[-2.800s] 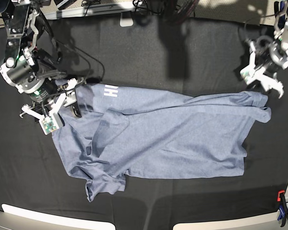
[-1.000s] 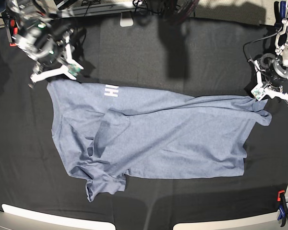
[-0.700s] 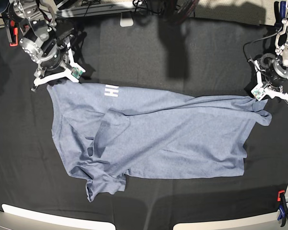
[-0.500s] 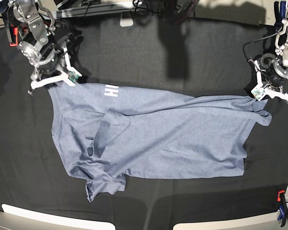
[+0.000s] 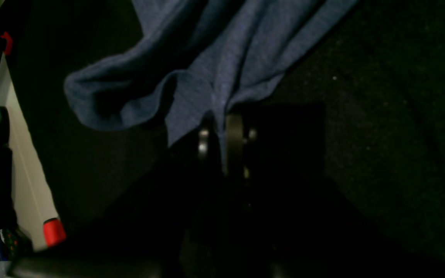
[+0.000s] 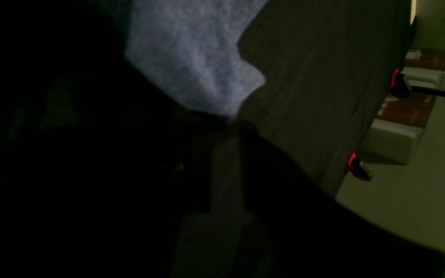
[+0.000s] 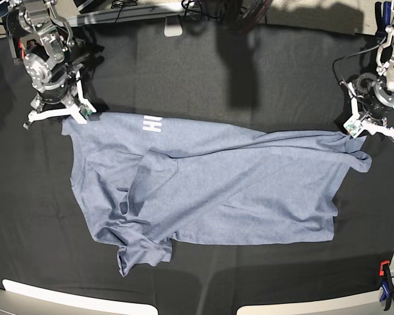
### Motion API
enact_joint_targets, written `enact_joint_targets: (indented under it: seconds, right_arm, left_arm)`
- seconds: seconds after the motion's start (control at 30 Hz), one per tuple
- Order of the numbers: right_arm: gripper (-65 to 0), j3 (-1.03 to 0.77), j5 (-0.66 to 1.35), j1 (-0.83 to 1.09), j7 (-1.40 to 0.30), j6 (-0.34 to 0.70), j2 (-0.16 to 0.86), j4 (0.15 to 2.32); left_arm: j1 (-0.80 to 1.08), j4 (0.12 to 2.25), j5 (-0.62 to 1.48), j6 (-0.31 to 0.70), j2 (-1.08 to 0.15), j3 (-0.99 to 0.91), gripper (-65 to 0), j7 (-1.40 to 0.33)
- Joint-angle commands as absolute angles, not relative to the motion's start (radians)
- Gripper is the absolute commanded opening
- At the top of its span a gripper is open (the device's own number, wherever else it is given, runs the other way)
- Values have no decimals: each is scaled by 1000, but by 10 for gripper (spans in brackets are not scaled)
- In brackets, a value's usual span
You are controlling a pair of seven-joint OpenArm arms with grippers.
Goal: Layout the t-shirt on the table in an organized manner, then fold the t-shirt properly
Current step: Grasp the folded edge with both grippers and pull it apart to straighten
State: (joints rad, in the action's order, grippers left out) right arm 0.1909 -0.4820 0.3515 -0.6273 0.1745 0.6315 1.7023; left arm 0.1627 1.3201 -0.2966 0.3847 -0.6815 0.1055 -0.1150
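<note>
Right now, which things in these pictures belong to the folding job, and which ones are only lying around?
Belong to the job:
- t-shirt, spread out but wrinkled
- table with black cloth
- left gripper, shut on the shirt's edge
- right gripper, at the shirt's opposite corner

Only lying around:
- orange and blue clamp at the table edge
- cables behind the table

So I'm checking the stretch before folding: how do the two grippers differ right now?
The left gripper is shut on the t-shirt; its wrist view shows cloth between its fingers. The right gripper sits at the opposite corner, cloth at its tips, grip unclear. Left is at the bunched end, right by the lettering. Both sit at the shirt's far edge.
</note>
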Motion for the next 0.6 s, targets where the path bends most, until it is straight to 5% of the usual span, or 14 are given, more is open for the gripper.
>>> enact_joint_targets:
  seconds: [0.0, 0.07, 0.57]
  right_arm:
    - [-602, 183, -495, 344, -622, 133, 648, 1716]
    - [-650, 183, -495, 345, -632, 94, 648, 1716]
    - [-650, 182, -470, 603, -753, 37, 863, 1917]
  left_arm:
    - [163, 1322, -313, 390, -699, 102, -650, -155]
    - [165, 1322, -313, 390, -699, 102, -650, -156]
    - [404, 1553, -69, 392, -944, 98, -650, -205]
